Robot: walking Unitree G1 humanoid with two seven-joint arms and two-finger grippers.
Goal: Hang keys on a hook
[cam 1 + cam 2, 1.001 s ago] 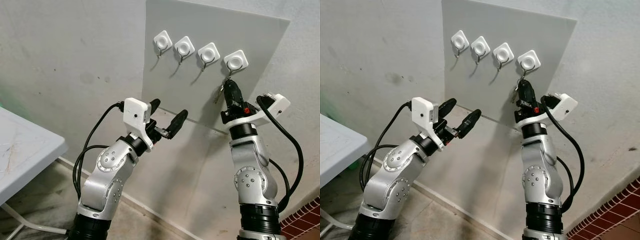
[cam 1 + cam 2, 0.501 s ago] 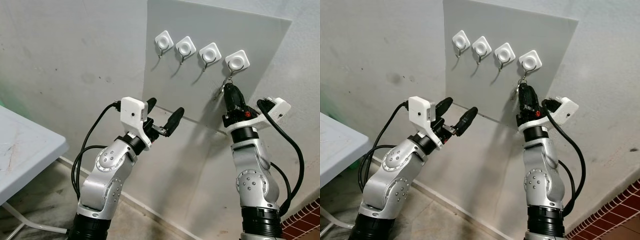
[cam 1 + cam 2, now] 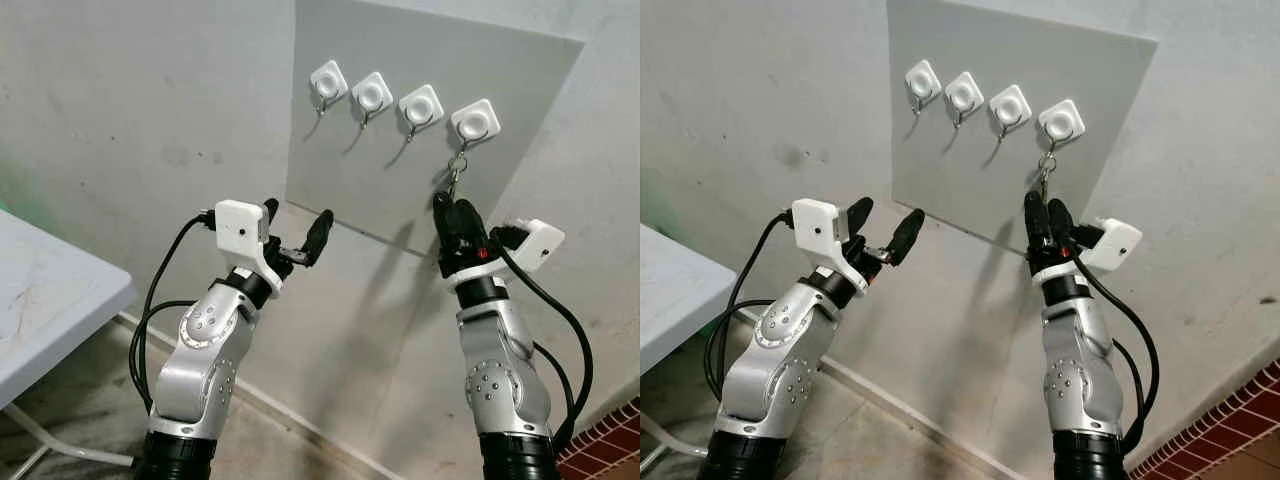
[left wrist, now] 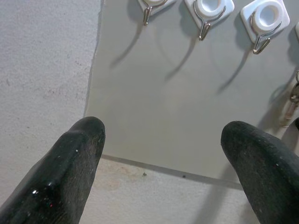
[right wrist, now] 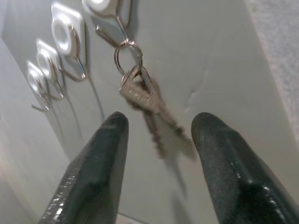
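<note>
A bunch of silver keys (image 3: 456,170) hangs by its ring from the rightmost hook (image 3: 473,124) of a row of white hooks on a grey board (image 3: 400,200). In the right wrist view the keys (image 5: 145,105) dangle free between and beyond the fingertips, slightly blurred. My right gripper (image 3: 453,212) stands open just below the keys, apart from them. My left gripper (image 3: 295,222) is open and holds nothing, lower left of the board, pointing at the wall.
Three other white hooks (image 3: 371,96) on the board are bare. A grey-white table (image 3: 40,300) juts in at the left. The wall (image 3: 150,120) is rough plaster; red brick tiles (image 3: 600,445) show at bottom right.
My right gripper has opened and dropped down away from the keys, which now hang from the rightmost hook. My left gripper has drifted left and lower.
</note>
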